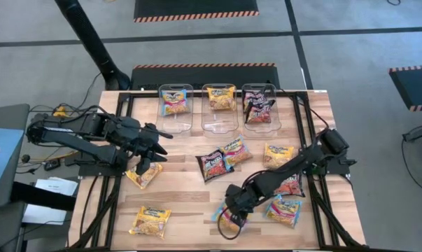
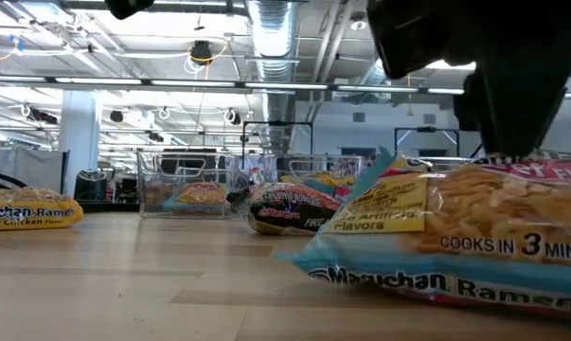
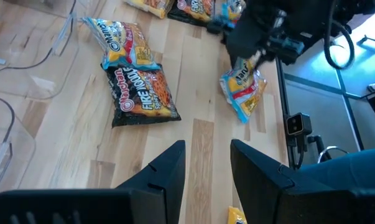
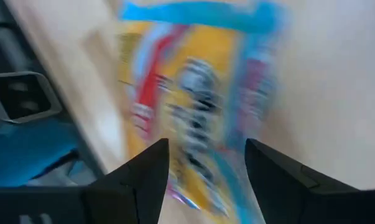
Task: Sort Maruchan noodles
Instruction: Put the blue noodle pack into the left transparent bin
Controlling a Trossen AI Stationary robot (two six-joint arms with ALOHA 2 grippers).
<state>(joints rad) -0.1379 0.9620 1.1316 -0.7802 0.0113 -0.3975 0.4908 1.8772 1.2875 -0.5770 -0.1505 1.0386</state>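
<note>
Ramen packets lie scattered on the wooden table. My left gripper (image 1: 142,168) (image 3: 206,168) is open and hovers over a yellow-orange packet (image 1: 145,176) near the table's left side. My right gripper (image 1: 231,208) (image 4: 206,174) is open and points down over a blue-pink packet (image 1: 228,220) (image 4: 199,106) at the near edge. One finger stands on each side of it. That packet (image 2: 455,237) lies flat on the table in the low view. A dark packet (image 3: 143,96) and another blue-pink one (image 3: 120,43) lie at the table's middle. My right gripper comes at the blue-pink packet from above, with its fingers (image 4: 143,180) on either side of the packet's width. I cannot tell whether they touch it. The packet rests on the table.
Three clear bins stand at the far edge: the left (image 1: 176,105) holds a blue-pink packet, the middle (image 1: 220,101) a yellow one, the right (image 1: 259,105) dark ones. Loose packets: yellow (image 1: 150,220) (image 1: 278,154), dark (image 1: 212,164) (image 1: 291,185), blue-pink (image 1: 235,150) (image 1: 284,210).
</note>
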